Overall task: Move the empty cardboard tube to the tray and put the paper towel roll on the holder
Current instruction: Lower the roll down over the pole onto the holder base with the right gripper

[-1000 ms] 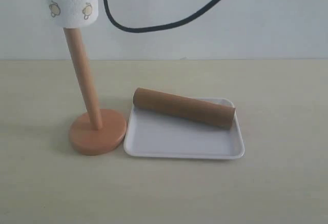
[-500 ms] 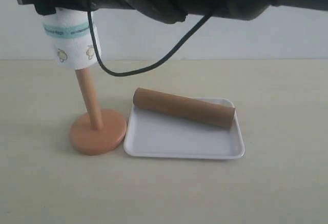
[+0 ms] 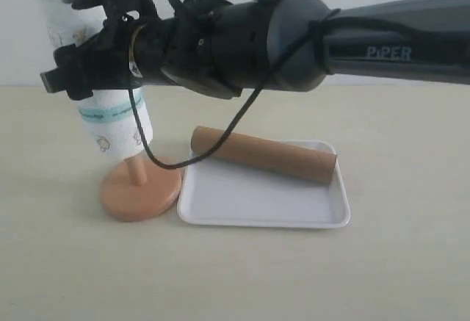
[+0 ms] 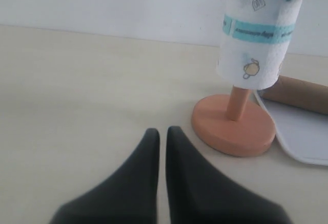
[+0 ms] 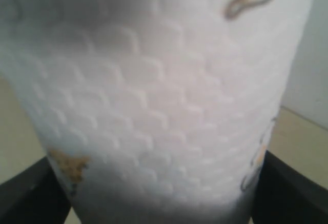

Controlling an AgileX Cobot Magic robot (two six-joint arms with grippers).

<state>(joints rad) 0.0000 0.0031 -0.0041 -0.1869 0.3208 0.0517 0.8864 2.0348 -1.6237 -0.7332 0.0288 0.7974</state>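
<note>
The white paper towel roll (image 3: 116,126) with a teal band is threaded over the pole of the wooden holder (image 3: 139,192), slightly tilted, with a short stretch of pole showing under it. My right gripper (image 3: 92,78) reaches across from the right and is shut on the roll (image 5: 164,106), which fills the right wrist view. The empty cardboard tube (image 3: 264,154) lies across the far side of the white tray (image 3: 257,200). My left gripper (image 4: 162,131) is shut and empty, well above the table, short of the holder's base (image 4: 233,126) and the roll (image 4: 256,44).
The tray's near left corner almost touches the holder's round base. A black cable loops from the right arm (image 3: 308,34) down in front of the roll. The tube (image 4: 302,95) and tray edge (image 4: 307,139) show behind the holder in the left wrist view.
My right arm has come down into view with the roll, sliding it down the pole from the tip to just above the base. Tube and tray have not moved.
</note>
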